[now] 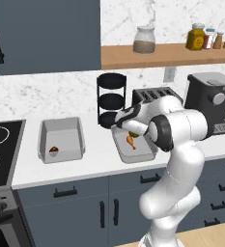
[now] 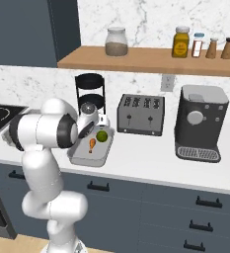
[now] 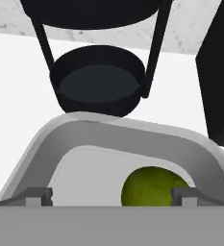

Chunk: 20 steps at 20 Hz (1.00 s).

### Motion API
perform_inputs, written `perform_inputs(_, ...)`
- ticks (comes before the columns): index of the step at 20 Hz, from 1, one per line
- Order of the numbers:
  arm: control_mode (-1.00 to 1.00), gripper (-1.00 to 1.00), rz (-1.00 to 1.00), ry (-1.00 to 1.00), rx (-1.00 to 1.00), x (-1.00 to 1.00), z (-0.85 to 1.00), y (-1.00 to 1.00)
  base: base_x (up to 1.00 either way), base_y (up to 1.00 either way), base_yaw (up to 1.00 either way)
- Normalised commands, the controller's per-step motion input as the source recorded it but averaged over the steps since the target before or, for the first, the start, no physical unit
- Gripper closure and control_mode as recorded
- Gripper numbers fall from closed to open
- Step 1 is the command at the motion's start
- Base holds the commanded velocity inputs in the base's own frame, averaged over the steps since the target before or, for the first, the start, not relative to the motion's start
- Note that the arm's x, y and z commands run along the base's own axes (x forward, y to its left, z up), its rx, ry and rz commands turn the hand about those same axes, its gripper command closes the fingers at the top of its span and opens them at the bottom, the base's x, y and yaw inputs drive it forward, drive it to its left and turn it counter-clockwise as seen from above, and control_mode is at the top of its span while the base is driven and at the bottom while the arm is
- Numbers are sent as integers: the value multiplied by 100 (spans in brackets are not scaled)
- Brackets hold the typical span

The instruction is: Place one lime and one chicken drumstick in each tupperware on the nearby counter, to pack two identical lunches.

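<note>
The robot's fingers (image 3: 111, 196) stand spread wide and grasp nothing, hovering just above a lime (image 3: 152, 186) that lies in the near tupperware (image 2: 82, 159) on the white table (image 2: 146, 163). In the right base view a chicken drumstick (image 2: 92, 144) rests in the same tray at about eight o'clock from the lime. A second tupperware (image 1: 61, 140) sits well apart at nine o'clock in the left base view, holding a dark drumstick (image 1: 54, 152), while a black tiered stand (image 3: 99, 81) rises at twelve o'clock beyond the near tray.
</note>
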Motion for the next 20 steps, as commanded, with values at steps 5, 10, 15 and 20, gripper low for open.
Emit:
perform_inputs(5,-100,-100,4,-8,-1,-100,12,-5,0,0,0)
perform_inputs(10,-100,-100,0,2,-8,-93,100,-3,0,0,0)
perform_inputs(15,-100,-100,-2,21,-3,-91,100,0,0,0,0)
perform_inputs(20,-100,-100,0,30,0,-66,100,0,0,0,0)
